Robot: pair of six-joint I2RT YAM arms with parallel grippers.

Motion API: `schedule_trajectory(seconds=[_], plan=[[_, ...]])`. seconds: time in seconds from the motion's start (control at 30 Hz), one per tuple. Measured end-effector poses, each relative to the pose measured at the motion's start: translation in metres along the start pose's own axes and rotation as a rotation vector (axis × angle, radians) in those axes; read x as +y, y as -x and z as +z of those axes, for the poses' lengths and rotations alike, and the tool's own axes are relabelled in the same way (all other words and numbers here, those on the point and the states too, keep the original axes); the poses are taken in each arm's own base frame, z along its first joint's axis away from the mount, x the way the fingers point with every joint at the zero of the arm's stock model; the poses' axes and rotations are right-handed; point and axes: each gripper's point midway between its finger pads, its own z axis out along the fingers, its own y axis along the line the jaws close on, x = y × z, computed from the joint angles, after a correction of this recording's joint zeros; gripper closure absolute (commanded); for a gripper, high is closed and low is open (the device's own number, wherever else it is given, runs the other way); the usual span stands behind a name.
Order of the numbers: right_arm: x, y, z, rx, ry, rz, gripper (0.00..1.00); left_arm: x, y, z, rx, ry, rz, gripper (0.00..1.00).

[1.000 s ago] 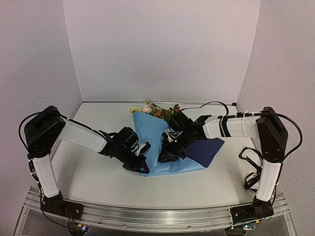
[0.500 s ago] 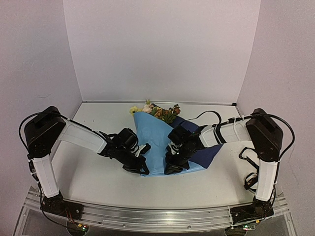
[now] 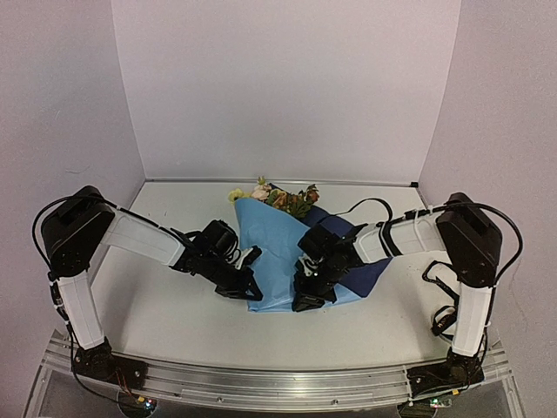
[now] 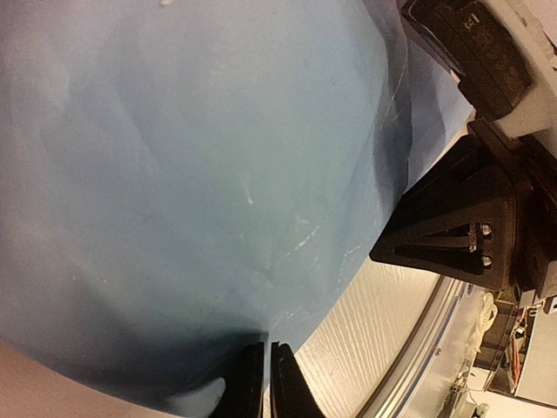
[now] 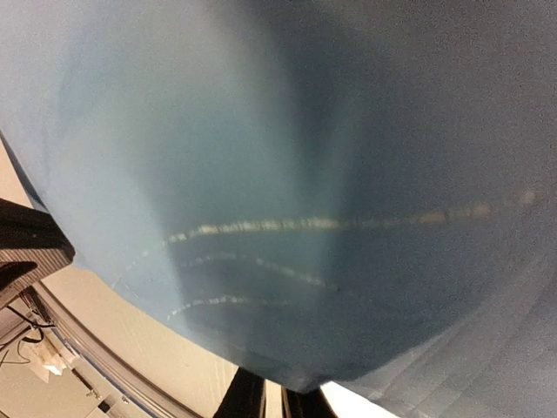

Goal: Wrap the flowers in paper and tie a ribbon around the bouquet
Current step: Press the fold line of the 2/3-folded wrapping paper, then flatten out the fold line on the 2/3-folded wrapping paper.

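Near rail [image 3: 278, 381]: aluminium, running across the front, an arm base at each end.
Table [image 3: 165, 318]: pale top, a bare strip between rail and sheet.
Left gripper [image 3: 251, 290]: down low at the near left edge of the paper [image 3: 271, 248], jaws drawn almost together and nipping that thin blue edge. From its wrist camera, fingers [image 4: 248, 387] side by side with a mere sliver between, the sheet running down into it.
Right gripper [image 3: 307, 302]: just across from the left one, at the near right edge of the same sheet, jaws narrow and clamped on the paper's lowest corner. From its wrist camera, that corner dipping right in between the black fingers [image 5: 246, 396].
Gap between the grippers: small, with light-blue sheet filling it.
Paper: light blue, lying mid-table and narrowing towards the back, draped loosely over the stems, far end narrower and tucked up against the blooms.
Dark flap [image 3: 364, 268]: the sheet's deeper-blue reverse, folded out to the right under the right arm's wrist.
Flowers [image 3: 283, 197]: yellow, pale pink and rust-orange heads with green leaves, peeking out past the far rim of the paper; stems hidden beneath it.
Back wall [image 3: 278, 87]: plain, pale lilac.
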Motion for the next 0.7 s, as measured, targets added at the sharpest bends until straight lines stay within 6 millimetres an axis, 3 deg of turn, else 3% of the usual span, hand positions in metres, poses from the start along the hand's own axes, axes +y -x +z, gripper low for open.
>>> schedule_trajectory(seconds=[0.17,0.3,0.57,0.7], plan=[[0.010,-0.004,-0.022,-0.022,0.028,-0.026,0.67,-0.002,-0.001,0.000,0.005,-0.009,0.001,0.96],[0.025,0.000,-0.042,-0.069,0.072,-0.052,0.56,-0.003,-0.001,0.000,0.006,-0.015,0.002,0.96],[0.021,0.018,-0.040,-0.113,0.085,0.019,0.53,-0.003,-0.001,0.000,0.006,-0.017,0.003,0.97],[0.009,0.033,-0.033,-0.138,0.078,0.069,0.59,-0.003,-0.001,0.000,0.007,-0.016,0.003,0.97]])
